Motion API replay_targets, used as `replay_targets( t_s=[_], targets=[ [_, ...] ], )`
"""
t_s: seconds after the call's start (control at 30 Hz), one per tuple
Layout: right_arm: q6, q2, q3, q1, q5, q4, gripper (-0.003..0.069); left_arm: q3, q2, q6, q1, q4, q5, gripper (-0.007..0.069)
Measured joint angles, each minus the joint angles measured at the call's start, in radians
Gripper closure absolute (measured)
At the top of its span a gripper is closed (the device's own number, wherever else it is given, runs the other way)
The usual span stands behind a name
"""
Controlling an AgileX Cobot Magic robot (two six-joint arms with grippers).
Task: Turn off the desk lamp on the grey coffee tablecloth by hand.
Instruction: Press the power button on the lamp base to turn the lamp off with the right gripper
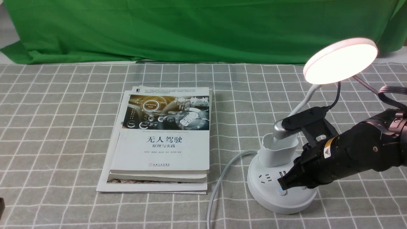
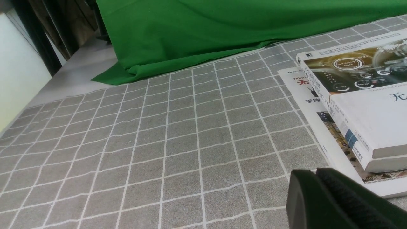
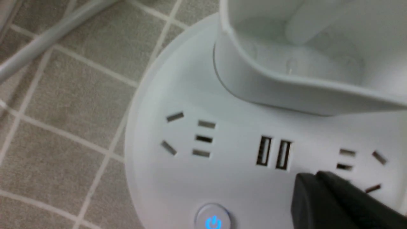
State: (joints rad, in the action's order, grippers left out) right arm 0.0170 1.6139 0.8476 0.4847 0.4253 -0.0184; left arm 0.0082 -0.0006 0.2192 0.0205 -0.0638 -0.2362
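The white desk lamp stands at the right on the grey coffee tablecloth, its disc head lit. Its round base carries sockets, two USB slots and a cup holder. A round button glowing blue sits at the base's front edge. My right gripper, the black hand with a yellow sticker, is shut, its tip just above the base close to that button; it also shows in the right wrist view. My left gripper is shut and empty, raised well above the cloth beside the books.
Stacked books lie mid-table, left of the lamp. The lamp's white cable runs from the base toward the front edge. A green cloth hangs behind. Black cables trail from the right arm.
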Motion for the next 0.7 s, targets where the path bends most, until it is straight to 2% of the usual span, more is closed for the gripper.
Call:
replay_targets(
  t_s=[0.1, 0.33, 0.7],
  targets=[
    [-0.005, -0.023, 0.0, 0.0, -0.014, 0.0, 0.0602, 0.0, 0.0, 0.0, 0.0, 0.0, 0.0, 0.0604],
    [-0.031, -0.038, -0.001, 0.0, 0.069, 0.0, 0.0602, 0.0, 0.0, 0.0, 0.0, 0.0, 0.0, 0.0604],
    [-0.031, 0.021, 0.008, 0.0, 0.063, -0.003, 0.06, 0.0, 0.001, 0.0, 0.0, 0.0, 0.0, 0.0604]
  ],
)
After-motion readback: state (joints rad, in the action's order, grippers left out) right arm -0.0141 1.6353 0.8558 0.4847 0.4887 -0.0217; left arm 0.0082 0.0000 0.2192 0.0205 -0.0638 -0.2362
